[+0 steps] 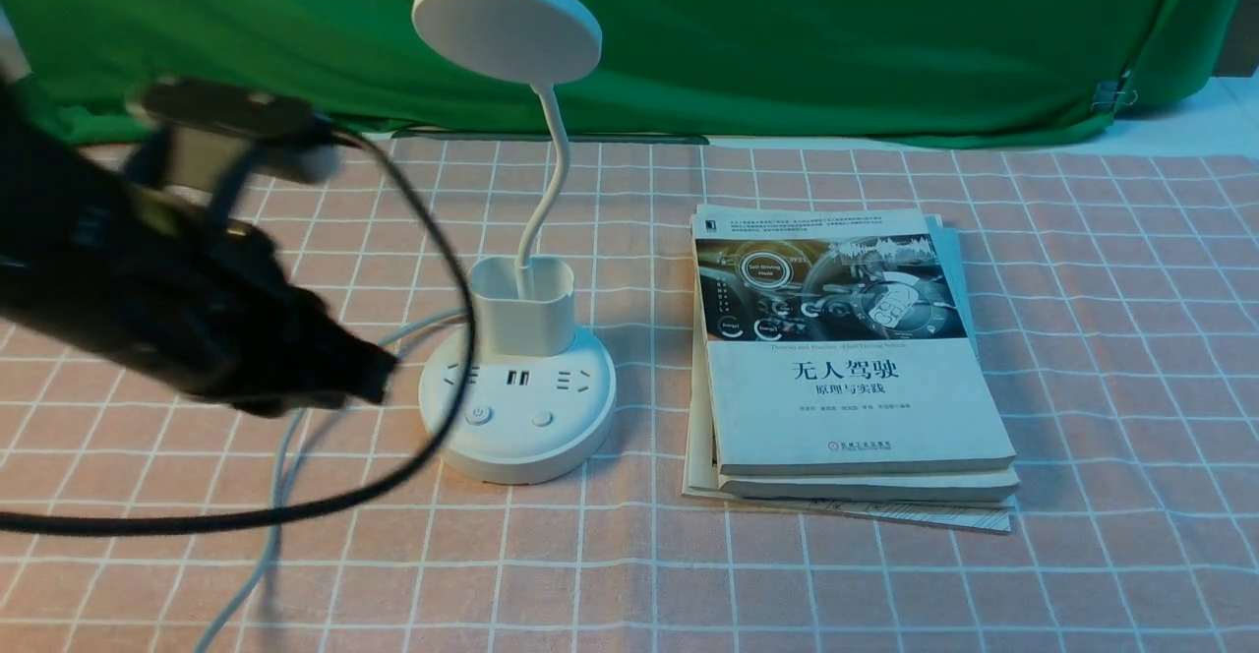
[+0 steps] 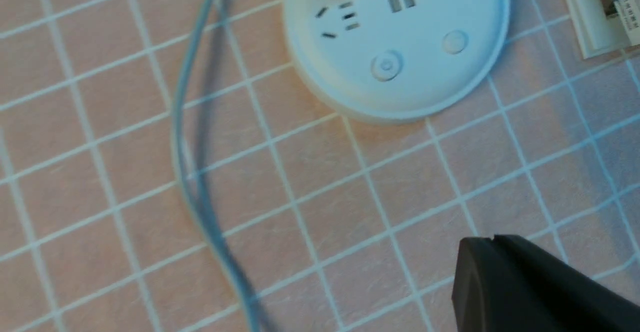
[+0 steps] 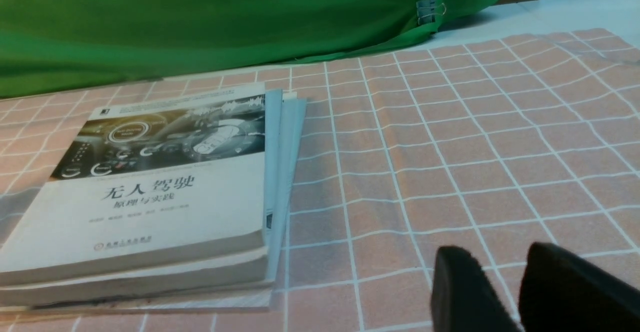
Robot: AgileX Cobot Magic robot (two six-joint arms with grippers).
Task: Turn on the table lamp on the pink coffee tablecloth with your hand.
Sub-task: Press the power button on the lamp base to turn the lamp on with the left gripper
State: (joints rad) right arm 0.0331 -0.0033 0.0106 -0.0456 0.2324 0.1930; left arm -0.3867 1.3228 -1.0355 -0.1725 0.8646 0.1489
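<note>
The lamp point(image 1: 526, 387) is standing upright on the pink cloth point(image 1: 836, 584), its flat round head tilting at 12 o'clock above the base and looking unlit. The gooseneck point(image 1: 559, 156) is curving down into the cup point(image 1: 523, 309), which is sitting at 12 o'clock on the base. Of the two buttons, the power button point(image 1: 478, 415) is lying near 8 o'clock on the base's top and the plain button point(image 1: 542, 419) between 4 and 5 o'clock, with sockets showing between them and the cup. The left gripper point(image 2: 494, 242) is hovering at about 9 o'clock from the base in the front view, apart from it; its jaws are showing side by side, closed together and holding nothing. The arm's black cable point(image 1: 448, 437) is looping round and crossing in front of the base's 9 o'clock side in the front view. A thin pale cord point(image 1: 280, 466) is running over the cloth from behind the base toward 7 o'clock. The books point(image 1: 856, 407) are lying stacked at 3 o'clock from the base, well apart from it, a white-and-dark cover facing up. The right gripper point(image 3: 497, 252) is showing only in its wrist view, its jaws standing slightly apart with nothing between them. The green backdrop point(image 1: 836, 33) is hanging at 12 o'clock behind everything, a clip point(image 1: 1109, 94) gripping it between 1 and 2 o'clock from the books
</note>
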